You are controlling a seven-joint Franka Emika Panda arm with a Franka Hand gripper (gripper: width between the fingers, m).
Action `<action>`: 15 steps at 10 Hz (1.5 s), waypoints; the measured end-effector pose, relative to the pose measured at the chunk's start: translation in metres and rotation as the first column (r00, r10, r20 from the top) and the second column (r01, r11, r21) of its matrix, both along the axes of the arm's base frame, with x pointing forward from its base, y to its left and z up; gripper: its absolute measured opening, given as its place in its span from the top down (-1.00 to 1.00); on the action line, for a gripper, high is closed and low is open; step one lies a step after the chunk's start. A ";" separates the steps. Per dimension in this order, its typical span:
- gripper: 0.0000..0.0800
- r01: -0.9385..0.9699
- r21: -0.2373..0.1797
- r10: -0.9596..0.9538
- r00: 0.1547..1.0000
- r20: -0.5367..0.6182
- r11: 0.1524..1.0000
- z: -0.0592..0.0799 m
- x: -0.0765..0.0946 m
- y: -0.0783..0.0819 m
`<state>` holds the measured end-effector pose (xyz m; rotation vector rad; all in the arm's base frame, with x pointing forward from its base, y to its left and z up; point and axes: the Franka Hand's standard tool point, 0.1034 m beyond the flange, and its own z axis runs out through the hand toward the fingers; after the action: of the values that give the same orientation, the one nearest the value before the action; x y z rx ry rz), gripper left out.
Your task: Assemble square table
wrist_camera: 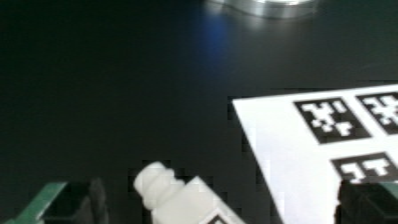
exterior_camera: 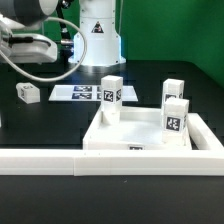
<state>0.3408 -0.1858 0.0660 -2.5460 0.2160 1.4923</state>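
Square table slab [exterior_camera: 135,135] sits in the foreground of the exterior view, rimmed side up, tucked into the corner of the long white L-shaped rail [exterior_camera: 60,160]. Three tagged legs stand upright on it: one at the far corner on the exterior view's left [exterior_camera: 110,97], one at the far corner on the exterior view's right [exterior_camera: 174,92], one nearer the camera on that same side [exterior_camera: 176,117]. Fourth leg [exterior_camera: 28,94] lies loose on the black table [exterior_camera: 40,120], well apart from the slab, toward the exterior view's left, just beside the marker board [exterior_camera: 75,94]. Gripper [exterior_camera: 22,50] hangs above that loose leg, off at the upper part of the exterior view's left, nowhere near the slab. Jaws spread wide, nothing between them. Wrist view: same leg [wrist_camera: 175,192] lies below, between the green-tipped fingers [wrist_camera: 50,200], not touching either, marker board [wrist_camera: 329,130] just beside it.
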 end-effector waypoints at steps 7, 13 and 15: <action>-0.62 -0.052 -0.025 0.052 0.999 0.008 0.998 -0.044 0.001 0.007; -0.62 -0.055 -0.024 0.055 0.998 0.006 0.998 -0.056 -0.005 -0.004; -0.62 -0.055 -0.024 0.055 0.998 0.005 0.998 -0.057 -0.005 -0.004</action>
<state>0.3354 -0.1899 0.0092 -2.5946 0.1660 1.5111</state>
